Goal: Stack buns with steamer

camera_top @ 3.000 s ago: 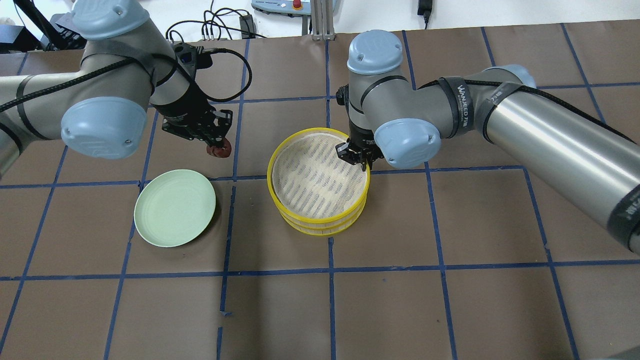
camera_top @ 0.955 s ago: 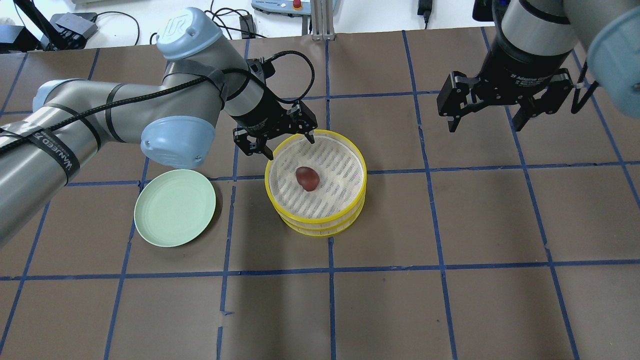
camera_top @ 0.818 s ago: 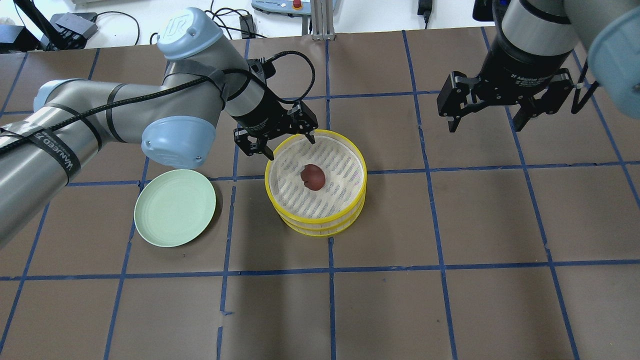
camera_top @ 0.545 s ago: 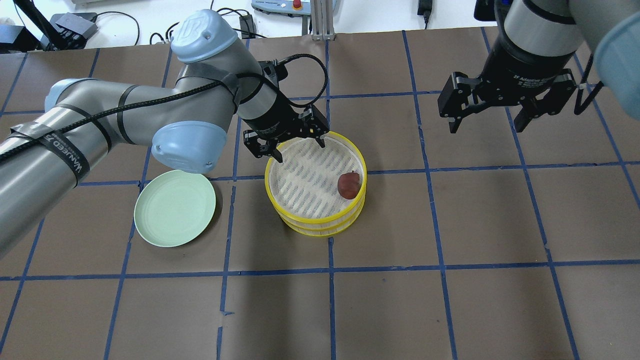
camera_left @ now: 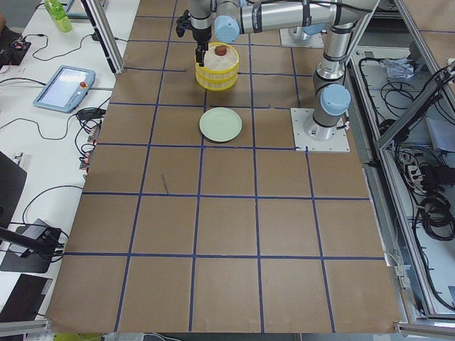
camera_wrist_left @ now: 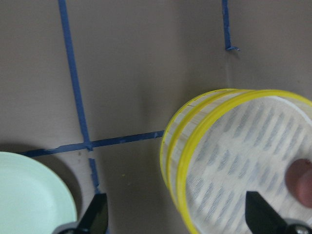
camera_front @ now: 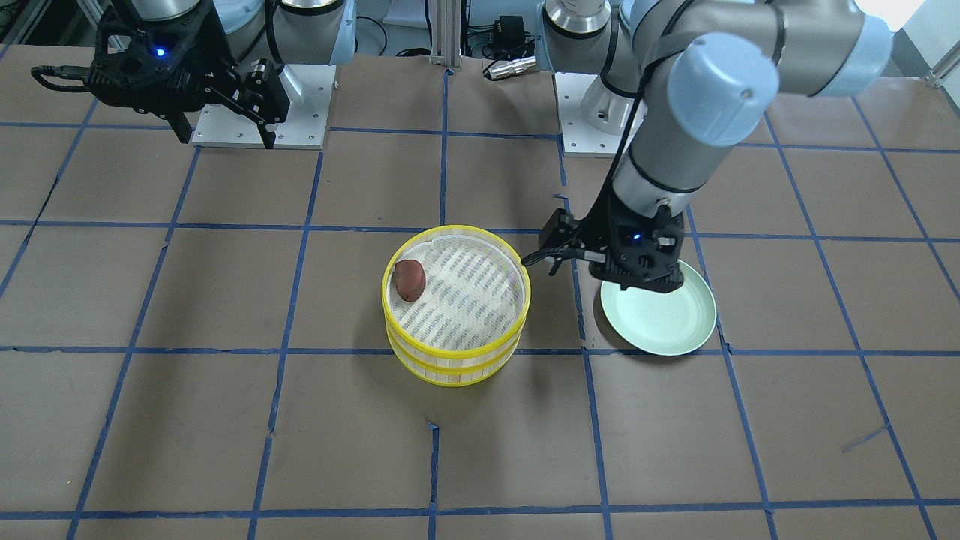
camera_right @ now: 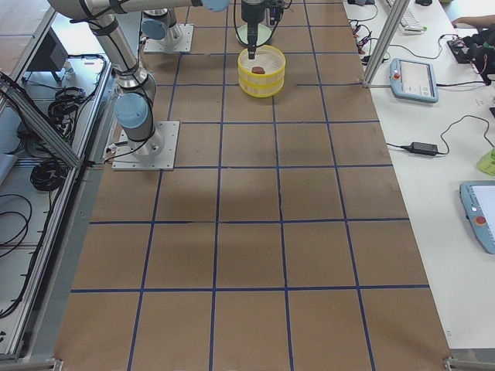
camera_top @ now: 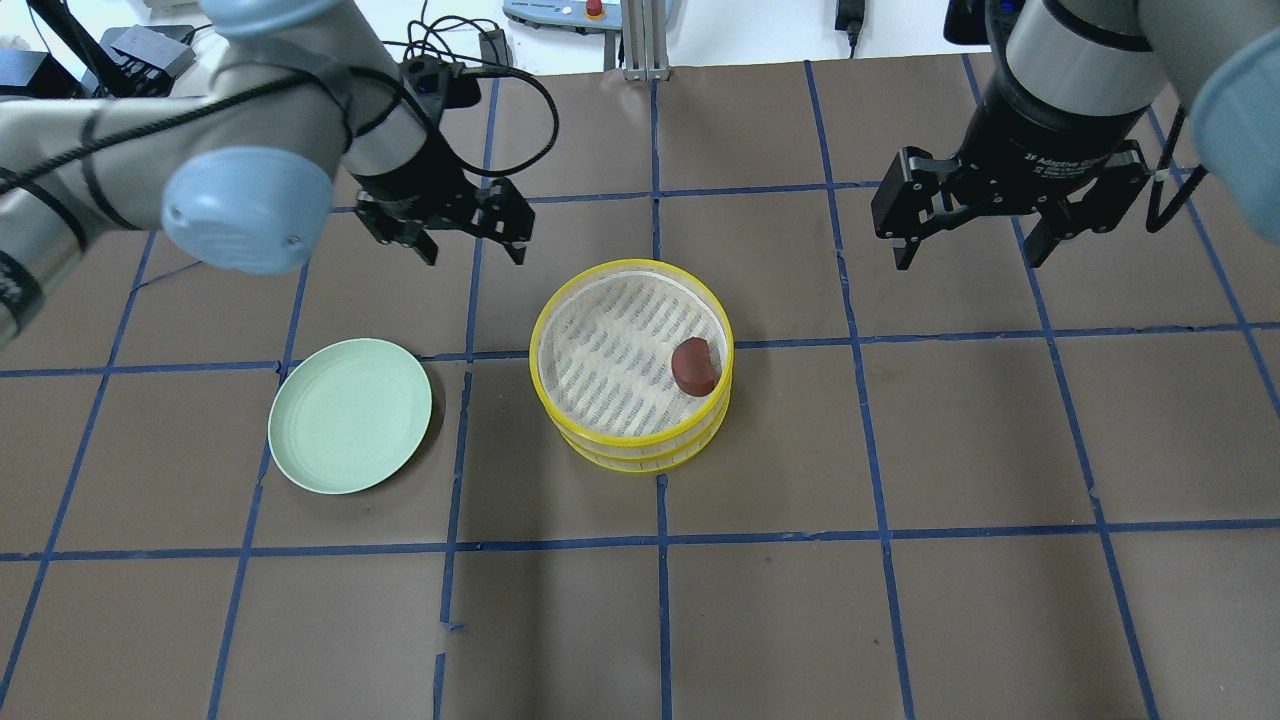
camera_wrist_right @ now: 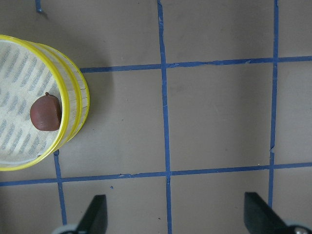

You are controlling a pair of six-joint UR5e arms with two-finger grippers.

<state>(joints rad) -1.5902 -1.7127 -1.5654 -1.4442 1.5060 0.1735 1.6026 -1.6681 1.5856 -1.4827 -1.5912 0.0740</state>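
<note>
Bun (camera_top: 695, 366) touches steamer (camera_top: 630, 455) at its right rim; plate (camera_top: 350, 415) well apart.

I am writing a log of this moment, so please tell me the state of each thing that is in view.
Steamer: two tiers stacked, no lid.
Dark bun: lying in the top tier, against the rim.
Green plate: lying flat, nothing on it.
Left gripper: open, empty.
Right gripper: open, empty.
</note>
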